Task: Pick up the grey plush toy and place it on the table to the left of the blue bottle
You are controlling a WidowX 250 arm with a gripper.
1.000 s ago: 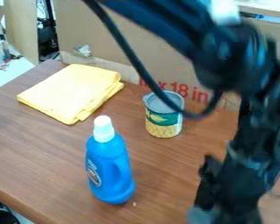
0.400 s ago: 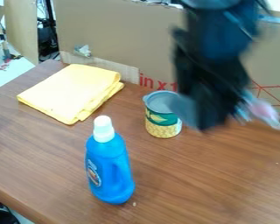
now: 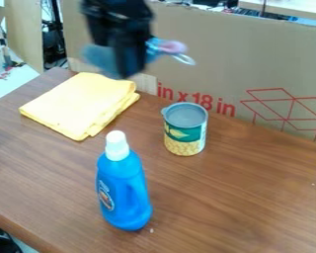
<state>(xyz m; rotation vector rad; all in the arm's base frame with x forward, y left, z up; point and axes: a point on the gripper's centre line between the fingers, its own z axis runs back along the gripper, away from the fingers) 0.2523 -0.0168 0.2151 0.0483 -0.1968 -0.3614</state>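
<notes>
Hanging at upper left: black gripper (image 3: pixel 112 68), blurred, can't tell if open or closed. Small pink-and-blue item (image 3: pixel 171 48) with a shiny loop-like tip right beside it; gripped. Nearest on desk (image 3: pixel 246 197): yellow cloth (image 3: pixel 78 104), soft, folded flat, layered edges, back left. Desk is brown wood grain. Smooth blue plastic bottle (image 3: pixel 124 195), white cap, upright in front of the cloth. Ribbed-lid metal can (image 3: pixel 185 131), green/yellow label, upright, right of cloth. Matte cardboard (image 3: pixel 213 57) walls off the back.
</notes>
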